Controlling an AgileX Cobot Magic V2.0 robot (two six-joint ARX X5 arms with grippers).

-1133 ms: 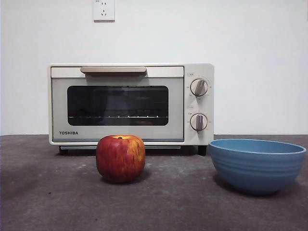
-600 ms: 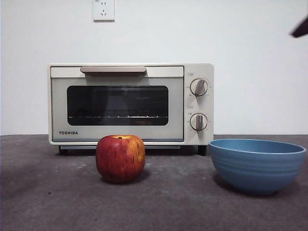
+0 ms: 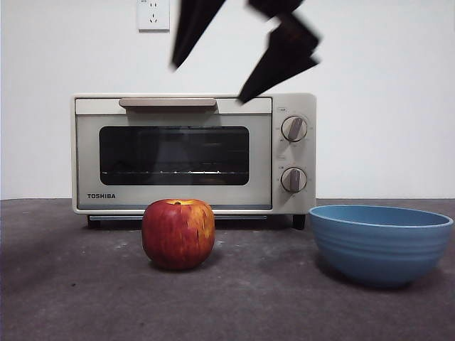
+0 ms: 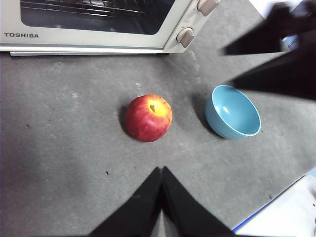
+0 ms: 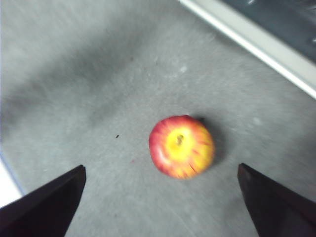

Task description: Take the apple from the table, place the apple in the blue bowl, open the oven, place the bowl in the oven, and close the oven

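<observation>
Standing at the back of the table (image 3: 71, 284), the oven (image 3: 192, 153) is seen with its door shut, its handle (image 3: 168, 104) along the top of the door and its 2 knobs (image 3: 293, 128) on the right side of its face. A wall socket (image 3: 153, 14) is fixed to the white wall above it. In front of the oven door, a little left of centre, the apple (image 3: 178, 233) rests upright on the table, stem end up, touched by nothing. Above the oven, the right gripper (image 3: 210, 71) is seen as 2 dark, blurred jaws spread wide apart, hanging in the air high over the apple; in its own wrist view the apple (image 5: 181, 146) lies between the parted jaws, well below them. At the right of the table the bowl (image 3: 380, 243) sits upright and holds nothing, well apart from the apple. The left gripper (image 4: 161, 170) is held back over the near side of the table with its jaws pressed together on nothing, the apple (image 4: 148, 118) and the bowl (image 4: 233, 111) lying ahead of it.
</observation>
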